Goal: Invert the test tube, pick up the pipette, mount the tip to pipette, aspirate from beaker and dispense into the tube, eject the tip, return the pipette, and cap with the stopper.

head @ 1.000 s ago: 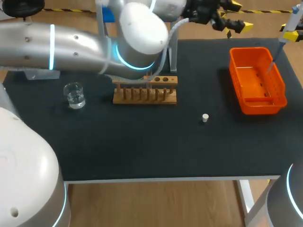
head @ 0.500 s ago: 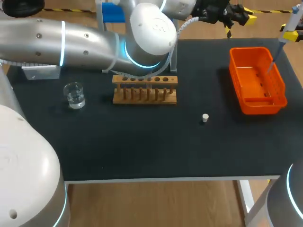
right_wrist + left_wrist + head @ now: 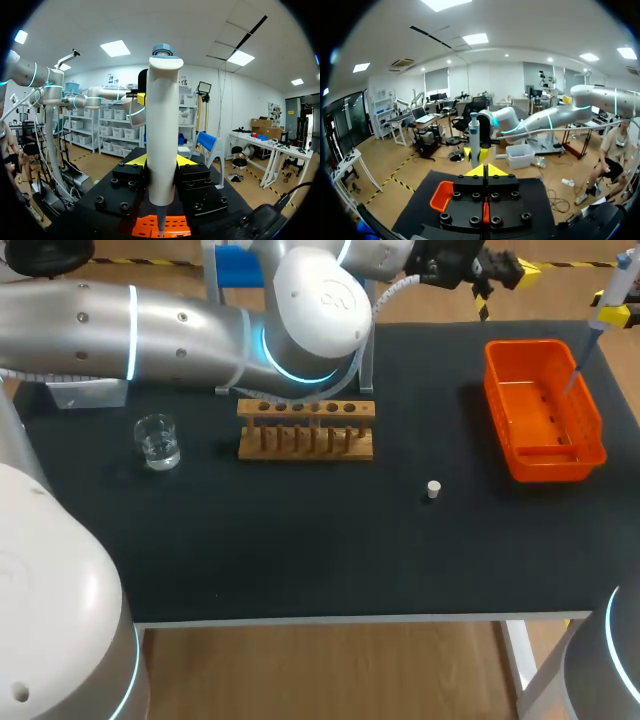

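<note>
My right gripper [image 3: 612,312] [image 3: 161,161] is shut on the white pipette [image 3: 603,318] [image 3: 161,135], held upright at the table's far right. Its thin tip hangs over the orange bin [image 3: 545,445] [image 3: 145,226]. My left arm reaches across the back of the table. Its gripper [image 3: 512,266] [image 3: 485,170] is shut with nothing in it, level with the pipette [image 3: 474,140], which stands some way ahead of it. The wooden rack [image 3: 306,430] stands mid-table, the glass beaker [image 3: 157,440] to its left. The white stopper [image 3: 433,489] lies to the rack's front right. I cannot make out the test tube.
The left arm's big elbow joint [image 3: 318,312] hangs above the rack's back edge. A blue and clear stand [image 3: 232,270] rises behind the rack. The black mat [image 3: 300,540] lies bare in front of the rack and stopper.
My left gripper's fingers have closed on nothing, and that arm's elbow and gripper have shifted to the right along the table's back. The right arm and pipette have stayed put.
</note>
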You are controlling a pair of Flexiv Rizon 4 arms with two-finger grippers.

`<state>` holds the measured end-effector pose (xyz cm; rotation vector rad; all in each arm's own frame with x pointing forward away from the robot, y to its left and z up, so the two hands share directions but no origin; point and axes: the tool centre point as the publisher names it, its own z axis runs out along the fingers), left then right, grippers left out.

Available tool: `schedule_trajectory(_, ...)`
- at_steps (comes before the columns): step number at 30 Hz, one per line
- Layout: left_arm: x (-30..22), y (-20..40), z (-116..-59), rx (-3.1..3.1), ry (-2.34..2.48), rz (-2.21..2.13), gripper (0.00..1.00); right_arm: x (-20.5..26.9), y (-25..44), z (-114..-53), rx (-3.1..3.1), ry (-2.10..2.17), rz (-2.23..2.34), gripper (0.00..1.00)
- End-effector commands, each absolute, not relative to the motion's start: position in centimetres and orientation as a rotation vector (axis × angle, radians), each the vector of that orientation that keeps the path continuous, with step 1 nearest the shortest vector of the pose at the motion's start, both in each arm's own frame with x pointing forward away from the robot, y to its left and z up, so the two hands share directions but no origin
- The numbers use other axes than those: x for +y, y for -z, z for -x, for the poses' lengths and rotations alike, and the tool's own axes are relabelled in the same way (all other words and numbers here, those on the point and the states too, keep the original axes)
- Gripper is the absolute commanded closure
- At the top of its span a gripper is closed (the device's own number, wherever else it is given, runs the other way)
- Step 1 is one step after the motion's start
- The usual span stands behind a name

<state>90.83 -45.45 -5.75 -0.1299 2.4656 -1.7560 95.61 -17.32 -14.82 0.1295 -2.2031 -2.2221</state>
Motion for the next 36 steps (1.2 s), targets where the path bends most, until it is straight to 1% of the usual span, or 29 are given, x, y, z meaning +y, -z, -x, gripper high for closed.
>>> schedule_trajectory(1, -46.3, 5.8, -91.4, 2.457, 1.791, 0.121, 1.00, -17.6, 14.9, -95.9, -2.200, 2.217, -0.139, 1.00)
schedule_trajectory(25, -52.0, 4.1, -94.9, 2.395, 1.901, 0.055, 1.00, -17.6, 14.9, -95.9, -2.200, 2.217, -0.139, 1.00)
schedule_trajectory(36, -54.4, 3.7, -95.2, 2.362, 1.982, 0.052, 1.00, -17.6, 14.9, -95.9, -2.200, 2.217, -0.139, 1.00)
